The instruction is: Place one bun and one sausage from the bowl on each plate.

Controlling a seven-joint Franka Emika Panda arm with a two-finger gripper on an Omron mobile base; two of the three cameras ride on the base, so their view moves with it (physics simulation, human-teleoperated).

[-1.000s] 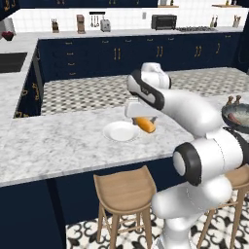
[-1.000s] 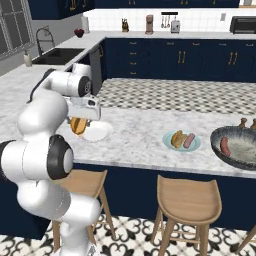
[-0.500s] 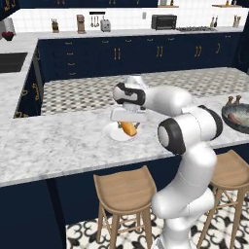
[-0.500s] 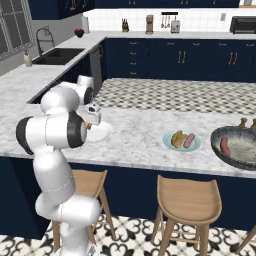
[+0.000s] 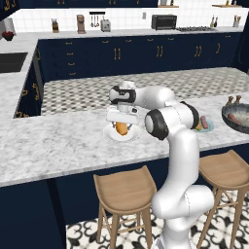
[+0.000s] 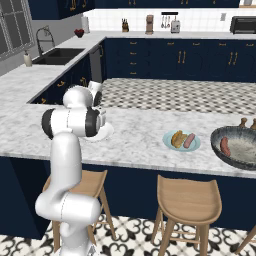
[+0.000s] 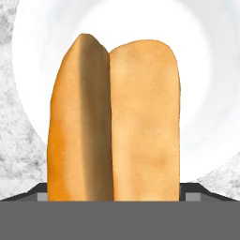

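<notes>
A golden split bun [image 5: 121, 129] [image 7: 115, 122] hangs lengthwise from my gripper [image 5: 121, 124], which is shut on the bun. It sits just over the middle of a white plate [image 5: 131, 137] [image 7: 140, 28] on the marble counter; whether it touches the plate I cannot tell. My arm covers most of that white plate [image 6: 103, 133] in the right base view. Farther right, a light blue plate [image 6: 171, 147] carries a bun [image 6: 176, 138] and a sausage [image 6: 189, 140]. The dark grey bowl [image 6: 218, 136] [image 5: 227, 116] at the far right holds a sausage [image 6: 225, 146].
Two wooden stools [image 6: 188, 201] [image 5: 125, 191] stand in front of the counter's near edge. Small brown shakers [image 6: 248, 123] stand behind the bowl. A sink [image 6: 55, 56] lies in the far left counter.
The gripper carried the bun leftwards to a spot over the white plate and lowered it. The bun now hangs more upright over the plate's middle.
</notes>
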